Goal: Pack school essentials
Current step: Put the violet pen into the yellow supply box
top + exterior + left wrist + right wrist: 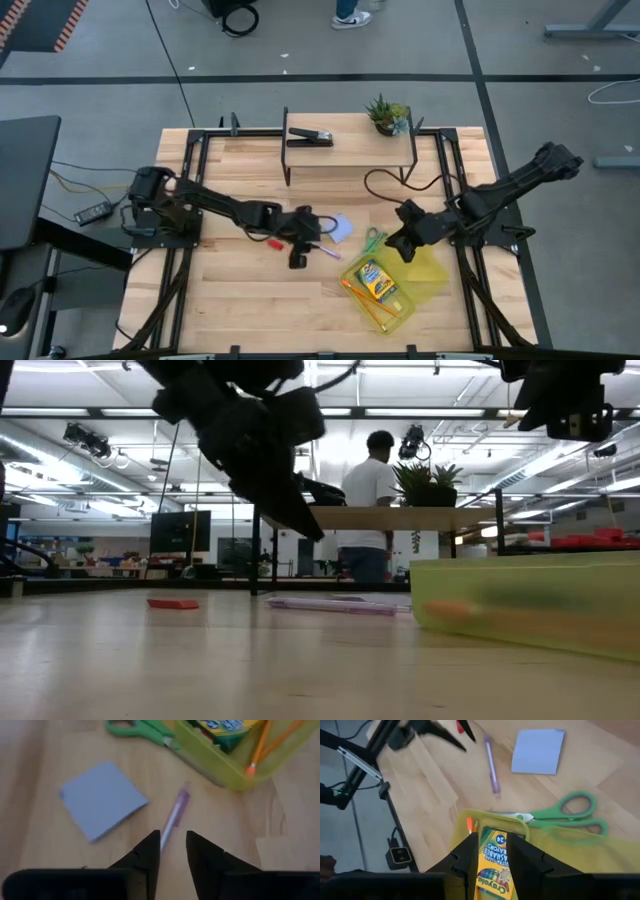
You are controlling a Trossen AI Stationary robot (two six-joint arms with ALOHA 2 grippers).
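- Overhead, the left gripper (300, 252) sits mid-table, fingers slightly parted and holding nothing, hanging just over one end of the purple pencil (175, 817).
- In the low view that pencil (330, 604) lies flat on the wood; the left gripper (305, 525) is clear above it, not touching.
- Blue notepad (341, 229) lies flat beside the pencil, near the left gripper but apart from it.
- Small red piece (270, 241) on the table just to the left arm's side of the pencil; also seen low (172, 603).
- Green scissors (570, 815) lie flat, blade tips touching or slipping under the rim of the yellow-green tray (560, 840).
- Tray (425, 275) sits toward the right-front of the table. Inside it: crayon box (376, 281) and orange pencils (362, 300) along its near edge.
- Right gripper (492, 857) hovers just behind the tray, aimed toward the crayon box, fingers a little apart, empty.
- Black stapler (310, 137) and potted plant (387, 114) stand on the raised shelf (350, 150) at the back.
- A person (368, 510) stands beyond the table.
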